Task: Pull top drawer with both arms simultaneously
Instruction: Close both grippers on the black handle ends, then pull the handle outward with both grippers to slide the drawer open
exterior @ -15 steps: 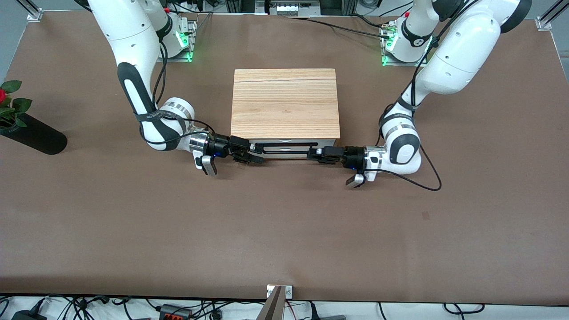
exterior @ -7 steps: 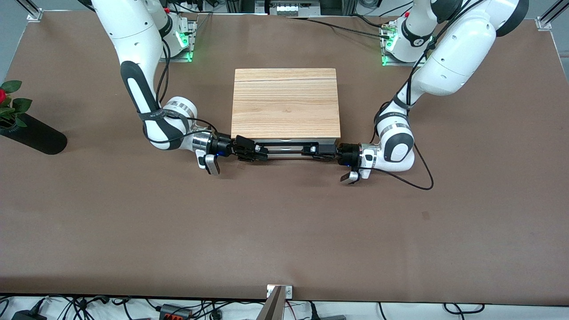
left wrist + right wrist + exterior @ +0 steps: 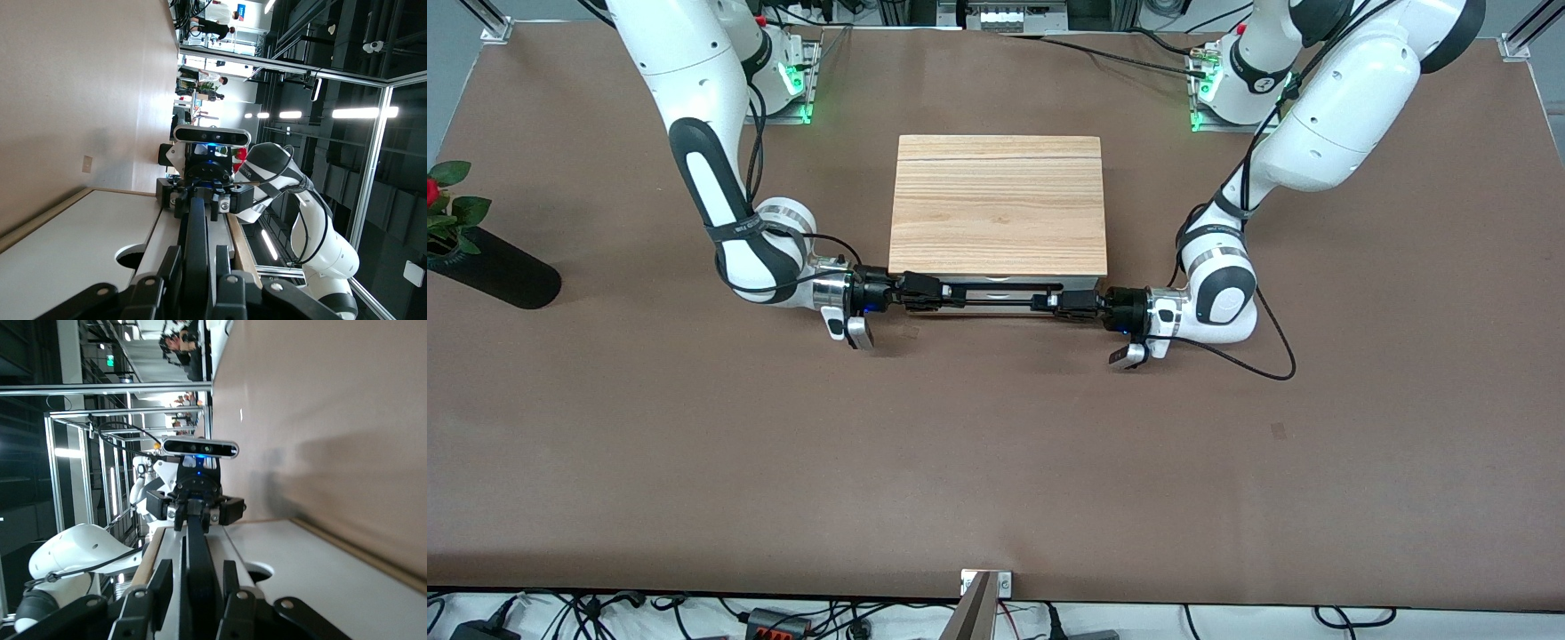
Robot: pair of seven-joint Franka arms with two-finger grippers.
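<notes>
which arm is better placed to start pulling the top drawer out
Neither. The left hand and the right hand sit at opposite ends of the top drawer's bar handle, fingers around it, so both should pull together.

A cabinet with a light wood-grain top board point(image 3: 998, 205) stands mid-table. Below its nearer edge runs the top drawer's point(image 3: 996, 286) black bar handle point(image 3: 996, 300). The right gripper point(image 3: 935, 297) sits at the handle's end toward the right arm's side, the left gripper point(image 3: 1056, 305) at the end toward the left arm's side, both level with the bar and closing around it.
</notes>
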